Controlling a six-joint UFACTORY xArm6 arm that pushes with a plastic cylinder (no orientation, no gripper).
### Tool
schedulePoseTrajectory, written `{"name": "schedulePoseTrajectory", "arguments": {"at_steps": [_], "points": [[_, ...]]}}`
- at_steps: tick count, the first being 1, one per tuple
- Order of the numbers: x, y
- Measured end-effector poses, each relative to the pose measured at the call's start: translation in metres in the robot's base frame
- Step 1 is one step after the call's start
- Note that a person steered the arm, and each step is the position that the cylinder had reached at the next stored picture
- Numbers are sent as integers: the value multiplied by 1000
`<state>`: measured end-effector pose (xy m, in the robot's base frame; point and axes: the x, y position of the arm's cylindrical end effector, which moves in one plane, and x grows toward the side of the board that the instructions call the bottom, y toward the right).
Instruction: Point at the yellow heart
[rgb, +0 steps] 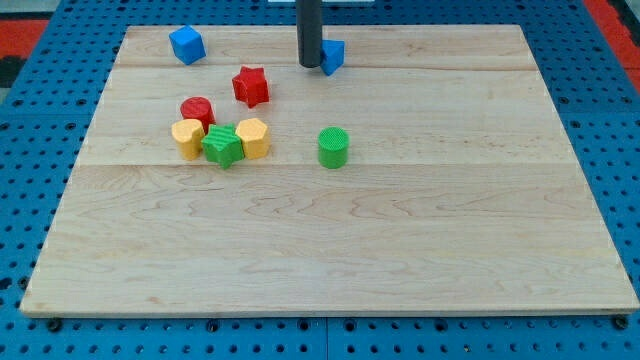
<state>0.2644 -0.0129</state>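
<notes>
Tip (310, 66) beside blue block (333, 56), wooden board (400, 240)

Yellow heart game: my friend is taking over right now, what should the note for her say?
My tip is at the view's top, right beside the blue block on its left, maybe touching it.
Two yellow blocks sit in the cluster left of centre: one at the cluster's left, one at its right, with the green star between them. I cannot say for sure which is the heart; the left one looks likelier.
Done: nothing yet, my tip is far from both.
Left: slide toward the view's bottom left, past the red star, and stop by the heart.
</notes>
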Motion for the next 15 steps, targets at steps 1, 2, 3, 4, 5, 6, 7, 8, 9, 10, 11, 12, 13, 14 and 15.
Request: {"name": "schedulePoseTrajectory", "arguments": {"at_steps": [1,2,3,4,5,6,7,8,9,10,11,12,13,14,15], "points": [[29,-4],[25,47],[7,35],[1,36],[1,68],[-4,71],[4,74],[50,72],[77,16],[87,-38],[107,-66],[112,-67],[85,-75],[60,-130],[66,-189]]}}
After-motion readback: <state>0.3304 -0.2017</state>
